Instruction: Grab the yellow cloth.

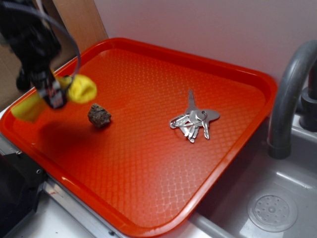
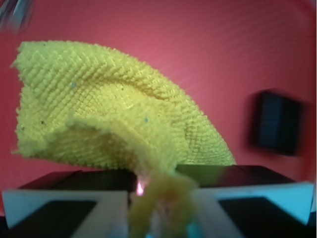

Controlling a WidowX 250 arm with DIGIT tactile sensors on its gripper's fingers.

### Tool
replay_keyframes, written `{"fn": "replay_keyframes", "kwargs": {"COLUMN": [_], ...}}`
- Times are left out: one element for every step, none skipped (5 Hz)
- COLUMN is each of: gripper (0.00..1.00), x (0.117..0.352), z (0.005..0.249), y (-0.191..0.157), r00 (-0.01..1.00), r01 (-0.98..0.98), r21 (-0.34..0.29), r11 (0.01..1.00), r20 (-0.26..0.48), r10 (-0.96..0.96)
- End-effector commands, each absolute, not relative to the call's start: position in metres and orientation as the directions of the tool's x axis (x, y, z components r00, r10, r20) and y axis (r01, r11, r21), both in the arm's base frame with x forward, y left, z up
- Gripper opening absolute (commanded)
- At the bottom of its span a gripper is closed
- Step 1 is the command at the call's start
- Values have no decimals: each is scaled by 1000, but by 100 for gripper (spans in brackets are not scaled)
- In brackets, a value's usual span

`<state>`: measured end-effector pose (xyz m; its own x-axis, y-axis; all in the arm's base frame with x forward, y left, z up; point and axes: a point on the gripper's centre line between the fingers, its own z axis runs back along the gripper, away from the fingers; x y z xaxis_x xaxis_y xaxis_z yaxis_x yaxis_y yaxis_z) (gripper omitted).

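The yellow cloth [image 1: 81,89] hangs pinched in the gripper [image 1: 55,95] over the left end of the red tray [image 1: 163,163]. One bunched lobe bulges out on the rock's side of the fingers, and a second flap [image 1: 27,109] droops on the far side, toward the tray's left rim. The shadow on the tray beneath suggests that the cloth is clear of the surface, though the drooping flap may hang close to it. In the wrist view the knit-textured fabric [image 2: 109,109] fans out ahead of the fingers, and a narrow twist of it [image 2: 166,198] is drawn in between the two pale finger pads [image 2: 64,208], so the jaws are closed on a small fold and not on the bulk of the cloth.

The grab looks made; the step in hand is to keep it. Since only a thin pinch is held, I judge that the grip should be kept firm and any lift should be straight and slow, because a quick swing could pull the fold free.

The small brown-grey rock [image 1: 99,115] lies just beside the hanging lobe, low and to its right, so sideways travel that way risks brushing it. The bunch of keys [image 1: 194,120] lies well apart, toward the tray's right side, and the grey faucet [image 1: 287,94] stands beyond the tray over the sink [image 1: 277,208].
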<state>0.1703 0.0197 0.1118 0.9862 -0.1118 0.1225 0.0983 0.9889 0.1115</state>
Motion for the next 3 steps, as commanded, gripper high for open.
{"fn": "replay_keyframes", "kwargs": {"gripper": [0, 0, 0], "x": [201, 206, 203], "z": [222, 250, 237], "y": [8, 4, -3], "r00": [958, 970, 973], "r01": [-280, -228, -196], "r21": [66, -17, -31], "r11": [958, 974, 980], "r20": [86, 79, 119], "r10": [274, 228, 198]}}
